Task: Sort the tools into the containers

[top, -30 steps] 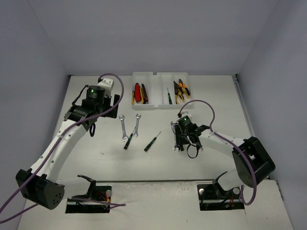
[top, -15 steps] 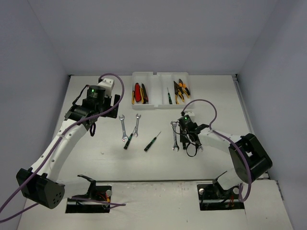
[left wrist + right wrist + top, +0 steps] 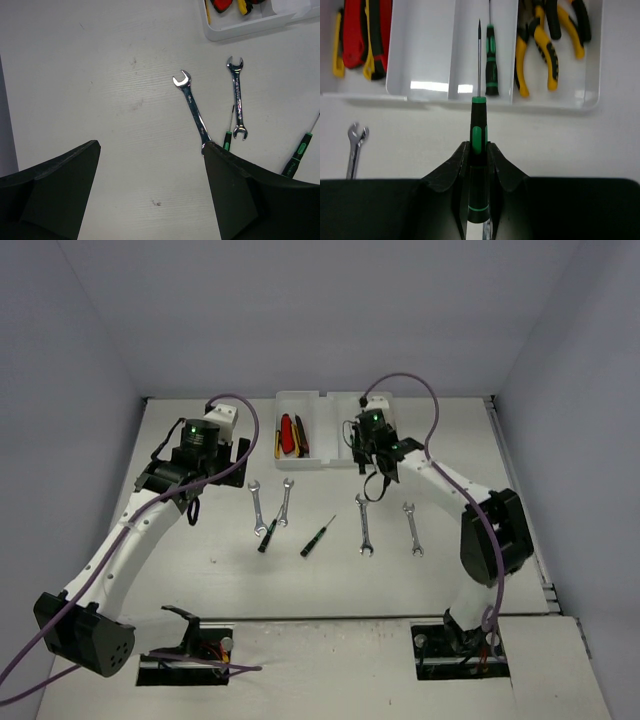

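The translucent white tray sits at the table's back; in the right wrist view its slots hold red and yellow cutters, one black-green screwdriver and yellow-handled pliers. My right gripper is shut on a black-green screwdriver, whose tip points over the tray's front wall. It hovers at the tray's front edge in the top view. My left gripper is open and empty, left of two wrenches. Several wrenches and two screwdrivers lie on the table.
The left arm stretches along the table's left side. The second tray slot holds nothing. One wrench lies just in front of the tray's left part. Grey walls enclose the table on three sides.
My right gripper has moved from the table's middle right up to the tray's front edge, carrying the screwdriver. Two wrenches it was over now show. The left arm has not moved.
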{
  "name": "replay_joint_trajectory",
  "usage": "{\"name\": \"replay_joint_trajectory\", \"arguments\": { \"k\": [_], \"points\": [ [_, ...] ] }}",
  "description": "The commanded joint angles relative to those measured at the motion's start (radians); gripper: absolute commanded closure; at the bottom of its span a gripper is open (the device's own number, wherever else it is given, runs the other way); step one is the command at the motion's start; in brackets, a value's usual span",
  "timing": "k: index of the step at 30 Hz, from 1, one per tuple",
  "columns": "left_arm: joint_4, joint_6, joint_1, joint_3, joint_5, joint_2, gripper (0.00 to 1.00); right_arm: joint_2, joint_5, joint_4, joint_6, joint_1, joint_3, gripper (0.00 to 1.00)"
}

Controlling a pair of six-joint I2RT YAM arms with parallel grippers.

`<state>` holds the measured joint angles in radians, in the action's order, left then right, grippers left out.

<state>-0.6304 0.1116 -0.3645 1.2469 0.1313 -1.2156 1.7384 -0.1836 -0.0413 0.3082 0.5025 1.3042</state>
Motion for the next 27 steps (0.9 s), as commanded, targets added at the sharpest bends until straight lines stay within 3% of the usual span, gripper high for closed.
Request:
{"name": "replay_joint_trajectory", "arguments": {
  "k": [1,6,15,19,27],
  "points": [
    [0.043,-0.006,0.006,0.009,0.02,0.014,0.19,0.177,0.038,0.003,-0.039,-0.058,0.228,0.96],
    [0.043,-0.007,0.006,0.011,0.017,0.021,0.19,0.351,0.056,0.001,-0.047,-0.077,0.435,0.92],
    [0.041,-0.009,0.006,0.013,0.017,0.028,0.19,0.501,0.041,0.004,-0.013,-0.094,0.593,0.7],
    [0.043,-0.007,0.006,0.013,0.014,0.033,0.19,0.466,0.026,0.004,0.013,-0.083,0.564,0.61],
    [0.043,-0.009,0.006,0.014,0.007,0.043,0.19,0.226,-0.072,0.006,0.12,0.02,0.267,0.58]
  ]
}}
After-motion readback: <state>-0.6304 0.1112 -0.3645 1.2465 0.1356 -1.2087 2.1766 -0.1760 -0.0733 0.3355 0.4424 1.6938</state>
